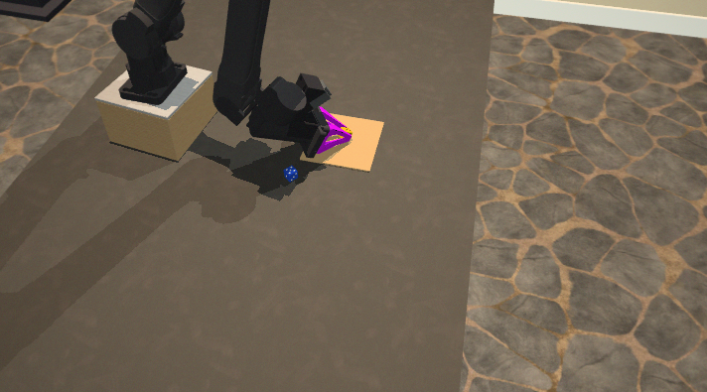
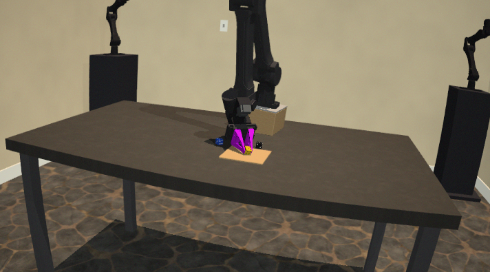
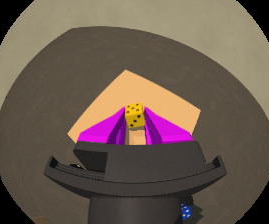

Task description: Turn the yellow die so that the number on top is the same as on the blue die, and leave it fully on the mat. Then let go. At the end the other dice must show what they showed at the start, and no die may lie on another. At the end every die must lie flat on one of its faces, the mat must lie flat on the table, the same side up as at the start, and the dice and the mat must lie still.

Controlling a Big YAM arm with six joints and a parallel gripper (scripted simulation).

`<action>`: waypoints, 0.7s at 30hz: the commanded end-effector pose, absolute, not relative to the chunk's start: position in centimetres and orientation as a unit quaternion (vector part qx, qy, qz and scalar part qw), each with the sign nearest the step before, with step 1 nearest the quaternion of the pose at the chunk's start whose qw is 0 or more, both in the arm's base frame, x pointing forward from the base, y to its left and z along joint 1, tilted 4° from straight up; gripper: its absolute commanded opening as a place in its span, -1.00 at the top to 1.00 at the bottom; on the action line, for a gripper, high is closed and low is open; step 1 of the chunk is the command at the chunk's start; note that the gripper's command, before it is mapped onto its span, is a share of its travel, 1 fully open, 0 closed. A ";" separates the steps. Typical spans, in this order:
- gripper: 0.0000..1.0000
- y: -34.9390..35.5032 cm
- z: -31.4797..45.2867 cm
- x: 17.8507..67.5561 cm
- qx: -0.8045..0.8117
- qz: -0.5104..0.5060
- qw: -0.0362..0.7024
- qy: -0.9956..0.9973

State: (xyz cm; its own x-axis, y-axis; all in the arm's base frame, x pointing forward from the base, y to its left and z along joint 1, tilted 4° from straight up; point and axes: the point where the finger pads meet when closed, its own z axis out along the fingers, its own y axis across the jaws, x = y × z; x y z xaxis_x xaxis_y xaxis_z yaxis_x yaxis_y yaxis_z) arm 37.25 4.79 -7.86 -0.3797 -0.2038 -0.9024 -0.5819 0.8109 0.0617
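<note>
Near the middle of the exterior frame the gripper point(image 2: 246, 148) pointed down over the orange mat point(image 2: 259, 157), its magenta fingers point(image 2: 237, 140) closed narrowly on the yellow die point(image 2: 248, 150). The die sat pinched at the fingertips, over the mat's middle; whether it touched the mat could not be told. In the wrist view the yellow die point(image 3: 135, 115) appeared at centre frame between the two magenta fingers, dark pips showing on its visible faces, with the mat point(image 3: 171, 106) behind it.

The blue die point(image 1: 291, 174) lay on the dark counter point(image 1: 364, 262) below and left of the mat point(image 1: 364, 144) in the top view, in the arm's shadow, apart from the mat edge. A black die point(image 2: 259, 144) rested on the counter just above the mat in the exterior frame. The arm rose from a tan pedestal block point(image 1: 151, 129) at the upper left of the top view.
</note>
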 end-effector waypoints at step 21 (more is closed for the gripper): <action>0.63 4.9 -7.4 37.9 -0.246 0.185 0.512 0.802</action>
